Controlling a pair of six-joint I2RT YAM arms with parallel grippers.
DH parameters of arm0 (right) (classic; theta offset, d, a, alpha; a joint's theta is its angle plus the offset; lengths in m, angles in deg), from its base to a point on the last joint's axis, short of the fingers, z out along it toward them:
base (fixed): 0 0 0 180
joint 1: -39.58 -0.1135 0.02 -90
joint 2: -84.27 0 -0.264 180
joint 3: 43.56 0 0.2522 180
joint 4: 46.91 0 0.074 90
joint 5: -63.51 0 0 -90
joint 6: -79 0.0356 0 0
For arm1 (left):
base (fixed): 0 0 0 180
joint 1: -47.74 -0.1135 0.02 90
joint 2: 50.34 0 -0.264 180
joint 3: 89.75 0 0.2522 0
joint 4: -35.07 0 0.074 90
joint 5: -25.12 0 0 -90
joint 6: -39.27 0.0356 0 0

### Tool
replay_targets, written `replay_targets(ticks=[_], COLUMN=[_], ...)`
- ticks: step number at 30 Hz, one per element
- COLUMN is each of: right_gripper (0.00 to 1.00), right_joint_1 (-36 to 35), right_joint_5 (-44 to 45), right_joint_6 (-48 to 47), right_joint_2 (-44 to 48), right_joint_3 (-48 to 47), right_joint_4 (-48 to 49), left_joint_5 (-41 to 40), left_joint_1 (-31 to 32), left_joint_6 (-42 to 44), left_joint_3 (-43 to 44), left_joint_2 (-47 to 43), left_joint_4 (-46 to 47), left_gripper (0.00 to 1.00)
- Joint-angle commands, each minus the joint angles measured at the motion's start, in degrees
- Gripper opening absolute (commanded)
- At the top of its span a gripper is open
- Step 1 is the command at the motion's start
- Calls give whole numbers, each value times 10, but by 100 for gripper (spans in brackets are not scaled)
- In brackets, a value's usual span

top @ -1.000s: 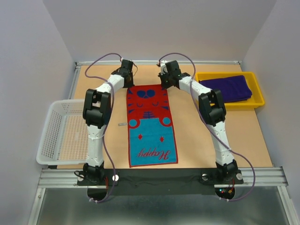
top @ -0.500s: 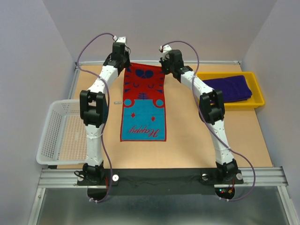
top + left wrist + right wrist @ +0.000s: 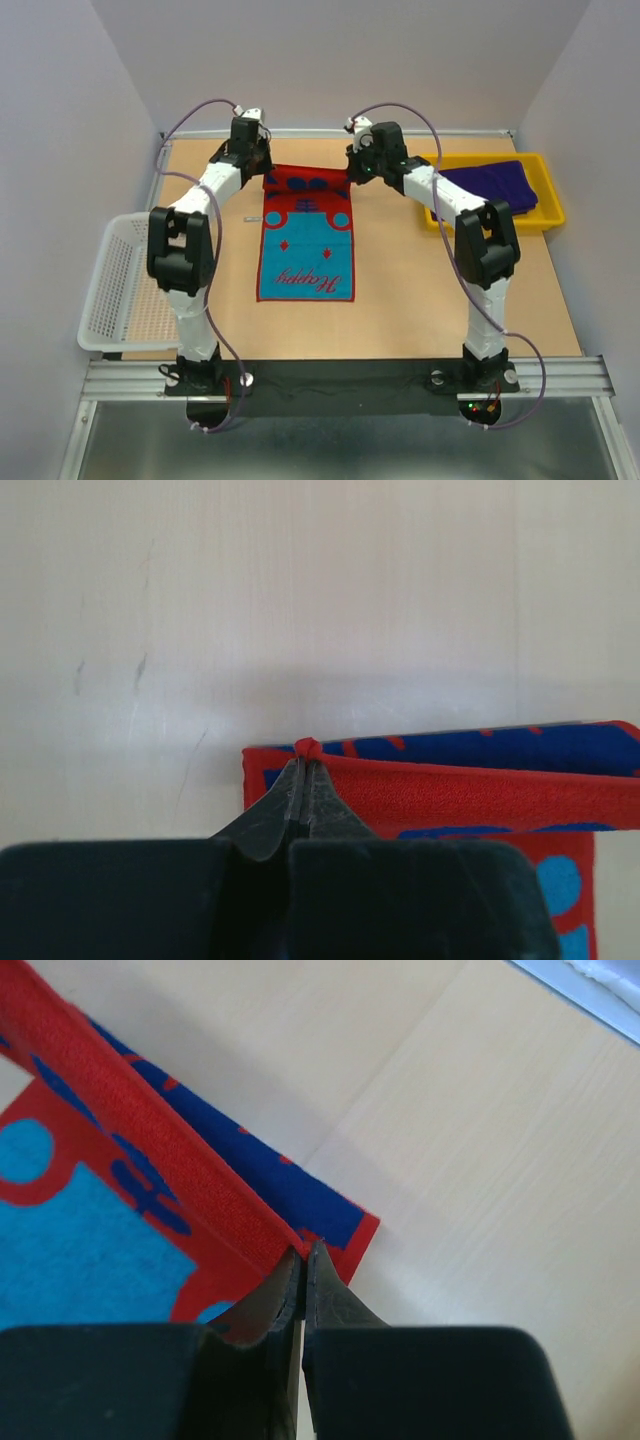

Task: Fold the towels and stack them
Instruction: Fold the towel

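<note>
The red towel (image 3: 305, 250) lies on the tabletop (image 3: 400, 300) in the middle of the frame, its near end with the light-blue panel flat. Its far edge is lifted and turned back over itself, with both corners pinched. The left hand (image 3: 305, 770) is clamped on the left corner and the right hand (image 3: 303, 1258) is clamped on the right corner. At upper right, a purple towel (image 3: 490, 187) rests folded in the yellow tray (image 3: 548, 222).

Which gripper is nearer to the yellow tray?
Right. The right gripper pinches the towel corner facing the yellow tray; the left gripper pinches the opposite corner, farther away.
</note>
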Motion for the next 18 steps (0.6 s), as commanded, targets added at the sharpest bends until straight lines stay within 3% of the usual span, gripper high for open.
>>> replay_targets(ticks=[1,10,18], right_gripper=[1,1,0], right_joint_1=[3,-56,-85], right_joint_5=[13,11,11], right_joint_6=[-1,58,102], right_joint_2=[107,215,282], right_joint_3=[71,252,343], right_joint_4=[6,-15,-24], left_joint_5=[-46,-31,-21], left_joint_1=[-21,-19,-15], left_joint_6=[1,-57,-82], left_joint_3=[-55,-244,-377], left_joint_2=[-116,-231,-332], left_joint_4=[18,-30,-30], left_gripper=[0,0,0])
